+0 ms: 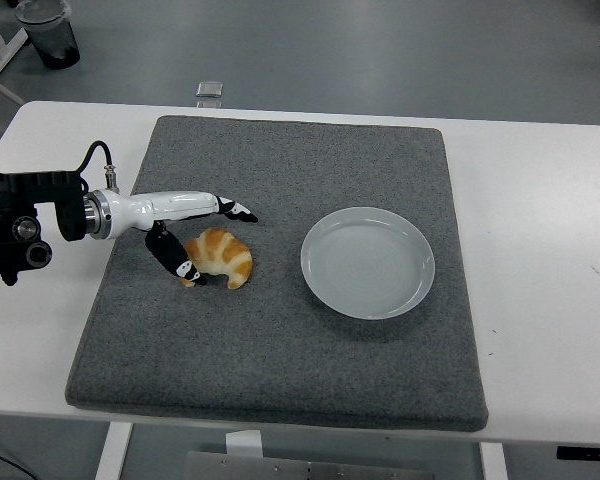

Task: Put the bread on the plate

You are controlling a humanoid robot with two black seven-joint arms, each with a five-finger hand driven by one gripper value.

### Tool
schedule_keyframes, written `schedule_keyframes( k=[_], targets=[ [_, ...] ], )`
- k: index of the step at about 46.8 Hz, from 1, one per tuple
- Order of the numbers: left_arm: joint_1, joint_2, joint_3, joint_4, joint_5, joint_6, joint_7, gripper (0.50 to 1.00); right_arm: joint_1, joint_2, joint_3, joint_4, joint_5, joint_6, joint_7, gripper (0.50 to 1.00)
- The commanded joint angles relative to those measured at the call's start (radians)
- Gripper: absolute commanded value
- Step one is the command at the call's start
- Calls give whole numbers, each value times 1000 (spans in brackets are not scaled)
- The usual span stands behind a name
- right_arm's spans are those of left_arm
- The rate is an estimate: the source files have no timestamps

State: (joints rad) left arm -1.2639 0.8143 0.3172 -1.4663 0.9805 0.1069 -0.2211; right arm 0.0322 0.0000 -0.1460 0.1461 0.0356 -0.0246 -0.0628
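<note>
A golden croissant (223,258) lies on the grey mat (280,350), left of centre. An empty white plate (367,263) sits on the mat to its right, about a hand's width away. My left hand (216,241) comes in from the left edge, low over the croissant. Its thumb (183,267) touches the croissant's left end, and the fingers (238,210) stretch out just behind it, still spread and not closed on it. The right arm is out of view.
The mat covers most of the white table (540,250). A small clear object (209,90) lies at the table's far edge. A dark container (50,35) stands on the floor at the top left.
</note>
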Motion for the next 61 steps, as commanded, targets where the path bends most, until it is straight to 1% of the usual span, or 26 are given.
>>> schedule_keyframes(
  k=[1,6,14,19,23,25,27,29,31,33,37,38,41,44,46,52,61],
  targets=[
    [29,-20,-23,26,4,0,-7,975,0,0,-1,0,0,0,0,930],
    [46,-43,-24,46,6,14,-21,975,0,0,-1,0,1,0,0,932],
    [58,-58,-26,57,6,23,-27,973,0,0,0,0,1,0,0,930],
    [69,-64,-26,70,6,33,-32,943,0,0,0,0,1,-1,0,930],
    [72,-66,-24,86,6,39,-38,930,0,0,0,0,1,-1,0,930],
    [80,-69,-26,96,6,45,-43,904,0,0,0,0,1,-1,0,930],
    [84,-75,-26,106,6,48,-47,894,0,0,0,0,1,-1,0,930],
    [89,-78,-24,110,6,53,-52,864,0,0,0,0,1,-1,0,930],
    [90,-78,-24,113,6,56,-57,849,0,0,0,0,1,-1,0,932],
    [90,-78,-24,113,6,57,-63,808,0,0,0,0,1,-1,0,932],
    [98,-78,-26,113,6,60,-72,769,2,0,0,0,1,-1,0,932],
    [100,-80,-26,113,6,60,-73,744,0,0,2,0,1,-1,0,932],
    [103,-80,-26,113,6,60,-83,637,2,0,0,0,1,-1,0,932],
    [101,-80,-27,113,6,62,-90,568,0,0,2,0,1,-1,0,932],
    [100,-78,-27,113,6,62,-96,502,2,0,0,0,1,-1,0,930],
    [84,-78,-32,113,6,66,-109,500,2,0,0,0,1,-1,0,930],
    [83,-66,-84,123,4,63,-113,500,2,0,0,0,1,-1,0,932]
  ],
)
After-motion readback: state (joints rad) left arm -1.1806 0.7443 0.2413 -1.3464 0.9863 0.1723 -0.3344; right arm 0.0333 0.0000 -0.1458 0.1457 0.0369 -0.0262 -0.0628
